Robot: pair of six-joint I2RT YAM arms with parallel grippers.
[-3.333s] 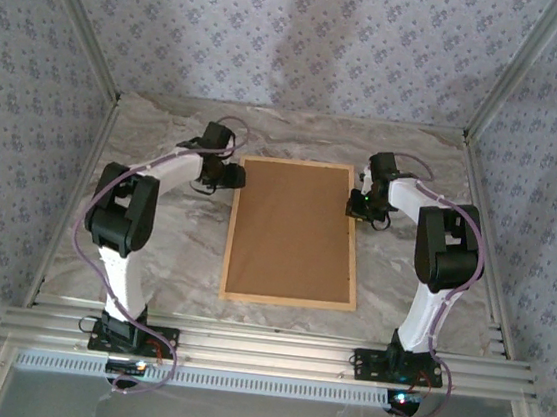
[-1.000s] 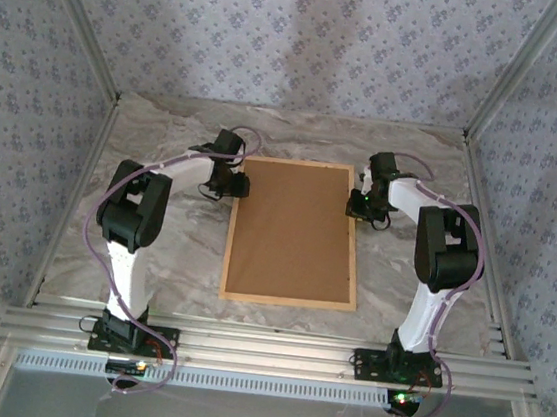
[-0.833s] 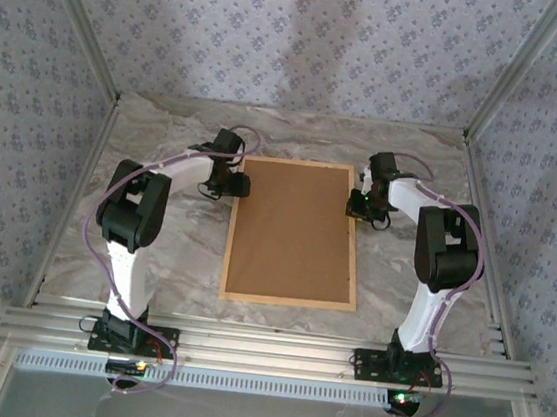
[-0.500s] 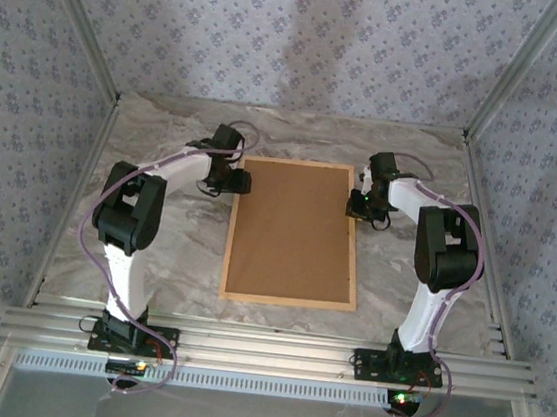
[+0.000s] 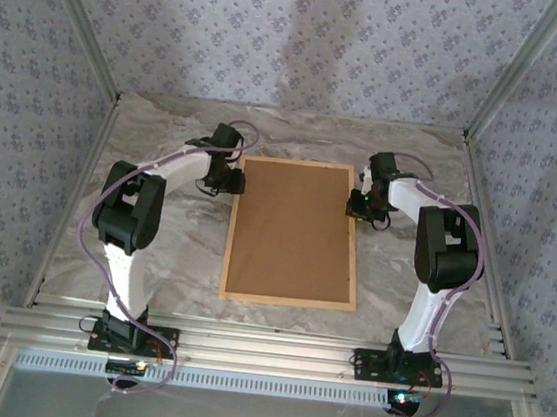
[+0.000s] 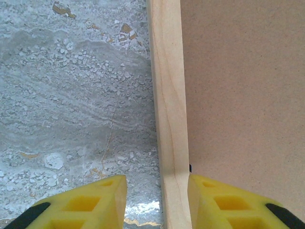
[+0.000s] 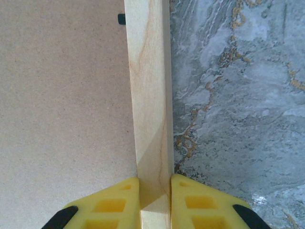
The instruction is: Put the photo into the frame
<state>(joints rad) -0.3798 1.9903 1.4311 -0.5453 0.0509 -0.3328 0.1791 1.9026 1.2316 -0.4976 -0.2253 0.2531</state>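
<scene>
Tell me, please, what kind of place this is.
Probably a robot test cell: wallpapered panels, aluminium rails, and a marble-look table with the left arm and right arm bolted at its edge.

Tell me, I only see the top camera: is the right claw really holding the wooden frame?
Observer: Yes. On the right wrist camera, the right gripper pinches the frame, one finger on each side of its wooden rail.
Operator: And the left claw?
Observer: The left gripper straddles the opposite rail with its jaws open. A strip of table shows between one finger and the wood.
Operator: What's the brown part?
Observer: A plain backing board, with a small black tab at the rail's inner edge.
</scene>
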